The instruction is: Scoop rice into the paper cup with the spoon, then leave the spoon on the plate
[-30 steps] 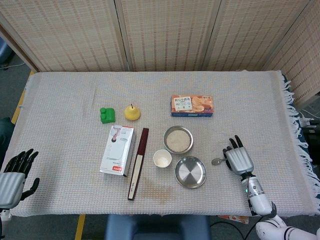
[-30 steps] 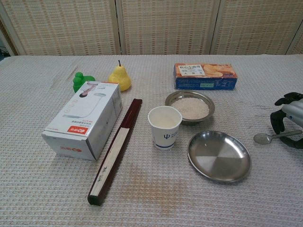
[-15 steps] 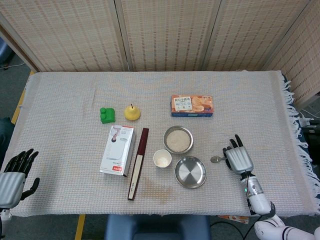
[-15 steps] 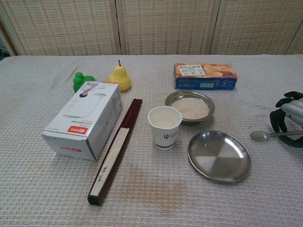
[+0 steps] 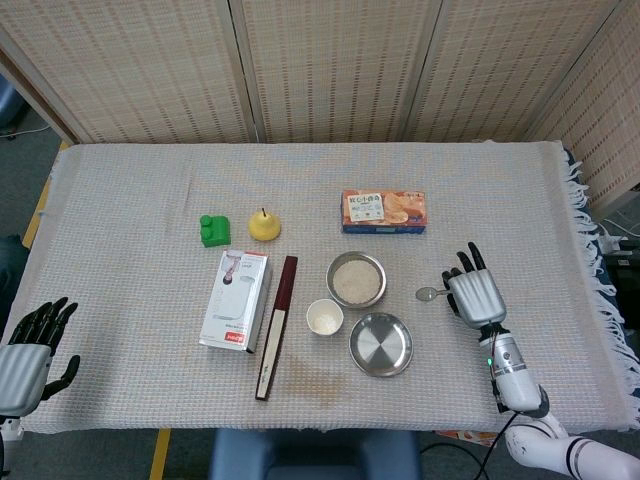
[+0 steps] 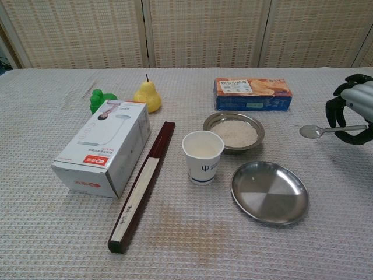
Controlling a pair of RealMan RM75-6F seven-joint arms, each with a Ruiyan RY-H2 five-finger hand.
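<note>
The left hand (image 5: 22,358) sits at the near left corner of the desk (image 5: 130,190), fingers apart and holding nothing.

The paper cup (image 6: 203,157) is white with a small blue mark on its side. It stands upright near the desk centre, just to the right of a long dark folded fan (image 6: 144,182).

The bowl (image 6: 233,132) is shiny metal and holds white rice. It sits just behind and to the right of the cup. The plate (image 6: 269,192) is a shallow, bare metal dish, in front of the bowl.

The spoon (image 6: 326,129) is plain silver metal. Its long axis runs nearly level, left to right. The bowl end points left, toward the rice bowl; the handle end points right, into the hand. In the chest view it hangs above the cloth, to the right of the rice bowl and well apart from it.

The right hand (image 6: 352,108) has its fingers curled around the spoon handle, holding it.
</note>
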